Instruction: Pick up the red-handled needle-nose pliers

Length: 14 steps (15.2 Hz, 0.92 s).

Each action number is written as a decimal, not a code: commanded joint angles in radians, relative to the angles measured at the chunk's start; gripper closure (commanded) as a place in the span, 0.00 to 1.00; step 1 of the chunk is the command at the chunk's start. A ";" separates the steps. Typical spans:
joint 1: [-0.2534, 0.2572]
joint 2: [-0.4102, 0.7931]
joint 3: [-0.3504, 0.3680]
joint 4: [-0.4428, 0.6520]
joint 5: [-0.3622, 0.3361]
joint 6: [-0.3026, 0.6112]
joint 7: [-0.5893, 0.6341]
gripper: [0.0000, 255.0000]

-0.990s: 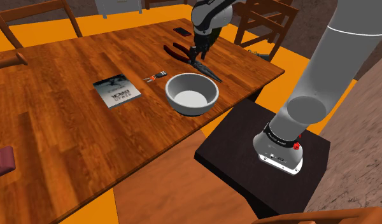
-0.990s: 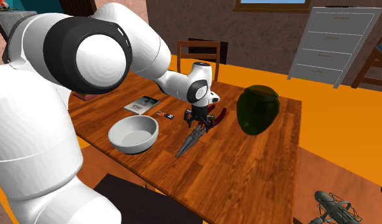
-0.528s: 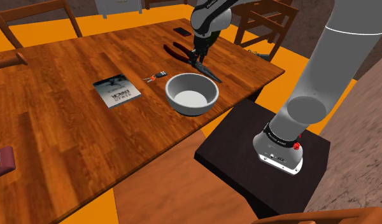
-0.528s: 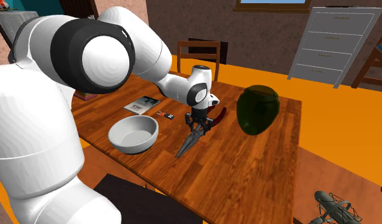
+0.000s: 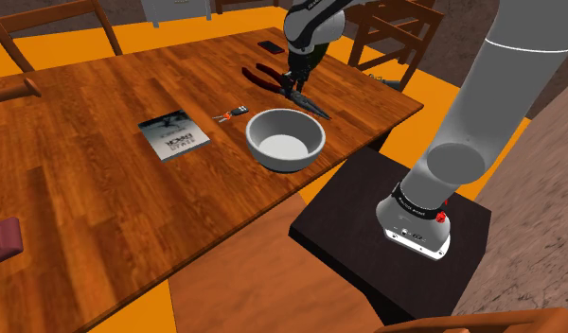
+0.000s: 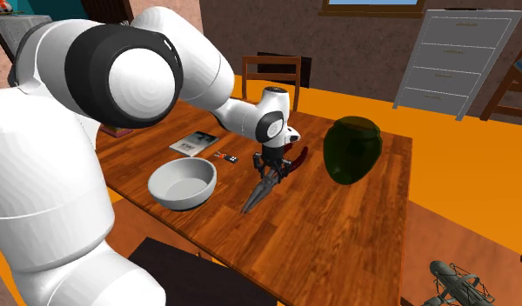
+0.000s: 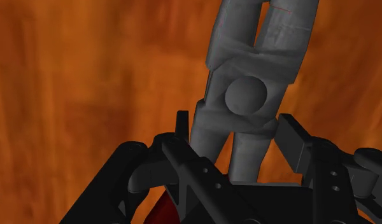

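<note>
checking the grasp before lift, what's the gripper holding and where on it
The pliers, clasped by the gripper on the grey metal just behind the pivot, handle side.

bright, flat even lighting, soft faint shading

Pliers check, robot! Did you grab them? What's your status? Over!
All-black gripper shut on grey needle-nose pliers with red handles, near the pivot. Pliers not yet lifted off brown wooden table. White round bowl beside, apart; nothing blocking.

A white bowl [image 5: 285, 138], a booklet [image 5: 174, 134] and a dark green jar [image 6: 351, 149] sit on the wooden table [image 5: 83, 199].
</note>
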 commanded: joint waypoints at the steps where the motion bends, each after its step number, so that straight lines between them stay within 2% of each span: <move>1: 0.001 -0.017 -0.001 0.004 -0.005 -0.020 0.003 1.00; 14: 0.003 -0.106 -0.005 0.070 -0.029 -0.173 0.022 1.00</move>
